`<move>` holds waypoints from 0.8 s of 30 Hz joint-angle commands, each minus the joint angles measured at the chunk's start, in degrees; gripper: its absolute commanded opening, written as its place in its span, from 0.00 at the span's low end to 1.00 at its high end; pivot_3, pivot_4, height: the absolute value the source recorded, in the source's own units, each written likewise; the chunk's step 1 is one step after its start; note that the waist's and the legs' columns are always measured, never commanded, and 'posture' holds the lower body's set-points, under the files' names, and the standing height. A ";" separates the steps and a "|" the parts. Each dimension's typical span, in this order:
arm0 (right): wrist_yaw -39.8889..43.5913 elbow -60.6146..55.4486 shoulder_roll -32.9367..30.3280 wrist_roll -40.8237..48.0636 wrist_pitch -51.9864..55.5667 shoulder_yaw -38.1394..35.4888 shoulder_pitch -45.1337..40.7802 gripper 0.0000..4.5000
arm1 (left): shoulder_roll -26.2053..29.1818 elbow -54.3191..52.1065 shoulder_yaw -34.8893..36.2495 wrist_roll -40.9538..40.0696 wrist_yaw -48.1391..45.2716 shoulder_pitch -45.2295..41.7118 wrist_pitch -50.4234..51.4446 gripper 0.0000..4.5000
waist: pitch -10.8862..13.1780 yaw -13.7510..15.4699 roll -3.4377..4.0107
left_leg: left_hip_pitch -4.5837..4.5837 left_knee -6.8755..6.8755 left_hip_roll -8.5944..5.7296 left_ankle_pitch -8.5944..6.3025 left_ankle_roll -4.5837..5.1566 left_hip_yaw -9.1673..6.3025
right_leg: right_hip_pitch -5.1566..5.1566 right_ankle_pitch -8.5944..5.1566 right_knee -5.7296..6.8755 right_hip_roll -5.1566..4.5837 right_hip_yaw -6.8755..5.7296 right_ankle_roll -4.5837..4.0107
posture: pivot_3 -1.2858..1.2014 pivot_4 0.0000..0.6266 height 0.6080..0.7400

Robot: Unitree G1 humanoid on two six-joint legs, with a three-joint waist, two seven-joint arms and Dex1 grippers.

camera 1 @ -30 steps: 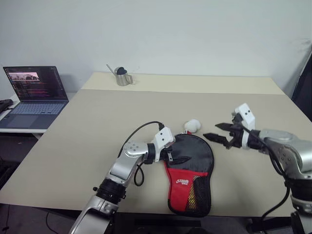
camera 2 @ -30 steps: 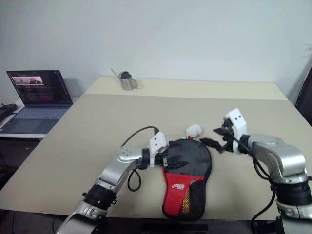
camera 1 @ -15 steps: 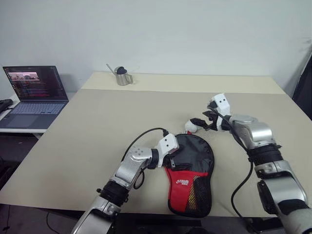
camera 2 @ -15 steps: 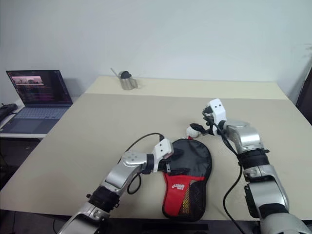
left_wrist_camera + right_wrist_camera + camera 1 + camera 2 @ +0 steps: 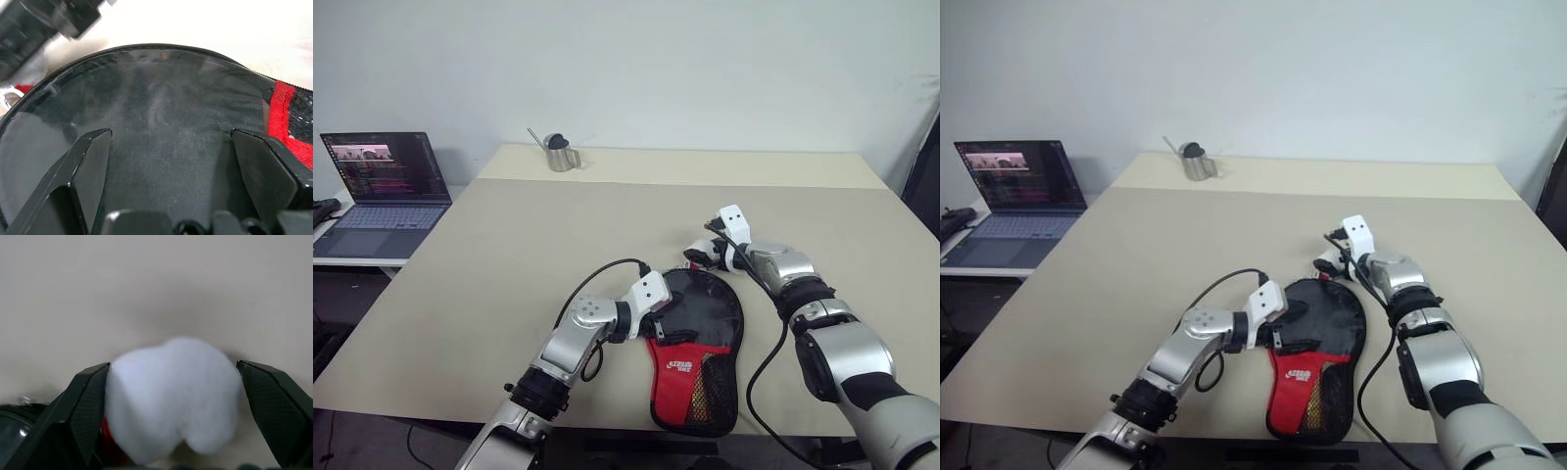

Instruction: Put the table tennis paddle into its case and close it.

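Right gripper [image 5: 171,396] moved to fluffy ball [image 5: 171,396], jaws open, case [image 5: 697,343] lengthwise toward robot

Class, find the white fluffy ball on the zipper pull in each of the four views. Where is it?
Left eye view: fluffy ball at the round far end of the case, at the right gripper.
Right eye view: same spot.
Left wrist view: at the left edge, mostly hidden by the right gripper.
Right wrist view: between the open fingers.
Shared landmark: the black case.
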 commanded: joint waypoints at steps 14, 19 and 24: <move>-1.83 0.27 1.72 -2.19 -2.59 -2.72 -1.82 0.25 | -1.25 10.23 -3.50 3.99 0.39 -2.48 -3.38 0.95 | -0.03 0.00 0.06 | 0.23 0.03 -0.02 0.00 0.00 0.00 | 0.25 0.00 0.01 0.00 0.00 0.00 | 0.52 0.24 1.00; -1.61 -1.41 0.88 -2.39 -2.08 -2.65 -1.32 0.15 | -1.25 15.74 -4.73 5.15 -0.52 -2.03 -4.89 0.95 | -0.09 -0.01 0.15 | 0.51 0.04 -0.04 0.00 0.00 -0.02 | 0.56 0.00 -0.01 0.00 -0.02 0.00 | 0.52 0.24 1.00; -1.67 -4.66 -1.89 -2.92 -0.87 -2.43 0.41 0.14 | -1.10 17.32 -5.69 5.69 -1.97 -1.47 -5.45 0.95 | -0.17 0.00 0.16 | 0.93 0.02 -0.05 0.00 0.00 -0.01 | 0.96 0.00 -0.03 0.00 0.00 0.01 | 0.52 0.24 1.00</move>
